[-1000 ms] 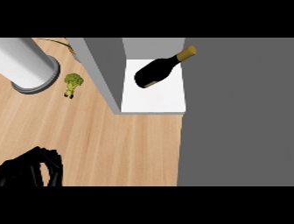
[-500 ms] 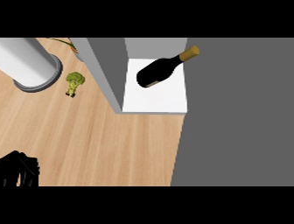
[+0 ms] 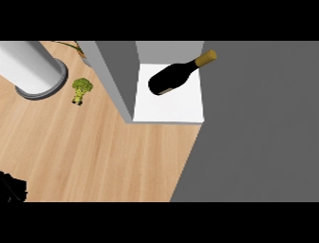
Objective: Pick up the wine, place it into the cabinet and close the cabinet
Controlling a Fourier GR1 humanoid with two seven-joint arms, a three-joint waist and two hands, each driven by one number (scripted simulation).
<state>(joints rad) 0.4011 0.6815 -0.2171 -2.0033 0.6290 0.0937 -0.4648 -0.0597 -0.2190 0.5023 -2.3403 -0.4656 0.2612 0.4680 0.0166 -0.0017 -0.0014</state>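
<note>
The wine [image 3: 178, 76] is seen lying inside the cabinet [image 3: 169, 110], upper centre; a hand [image 3: 4, 187], grip unreadable, is glimpsed lower left above the counter [image 3: 99, 152].

Only one hand [image 3: 4, 188] shows, a black shape in the lower left corner of the head view, so by its side it is the left hand. It sits low against the bottom edge, partly cut off there and by the left border. Just its upper part is visible: a dark, blocky outline with a peak toward the upper left and a squarer lump to the right. Whether the fingers are straight or curled cannot be told, as the black mass gives no separate shapes. No forearm shows behind it, and the right hand is out of view.
</note>
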